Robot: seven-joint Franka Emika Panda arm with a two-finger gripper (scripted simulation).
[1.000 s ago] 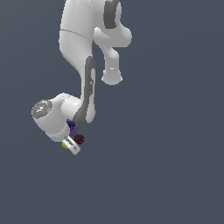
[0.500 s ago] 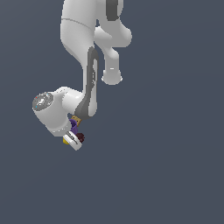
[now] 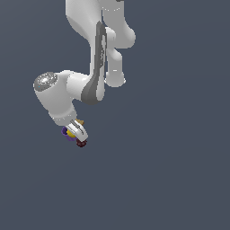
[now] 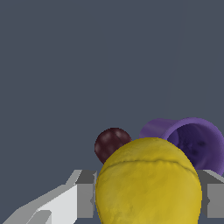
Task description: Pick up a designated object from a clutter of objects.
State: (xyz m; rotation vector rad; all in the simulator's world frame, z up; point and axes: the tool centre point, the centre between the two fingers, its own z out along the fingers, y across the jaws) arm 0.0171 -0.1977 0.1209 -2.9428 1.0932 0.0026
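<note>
A flat slate-grey ground fills the exterior view, and we see the white arm [image 3: 85,90] bent down toward the view's left, its gripper [image 3: 77,130] sunk into the small clutter. A sliver of yellow lump [image 3: 71,133] shows beside the purple cup [image 3: 66,133], with the dark red ball [image 3: 81,143] just nearer. In the wrist view we find the yellow lump [image 4: 148,183] between the grey fingers [image 4: 85,194], apparently clasped by them. Behind it sit the dark red ball [image 4: 109,143] and the purple cup [image 4: 192,140].
</note>
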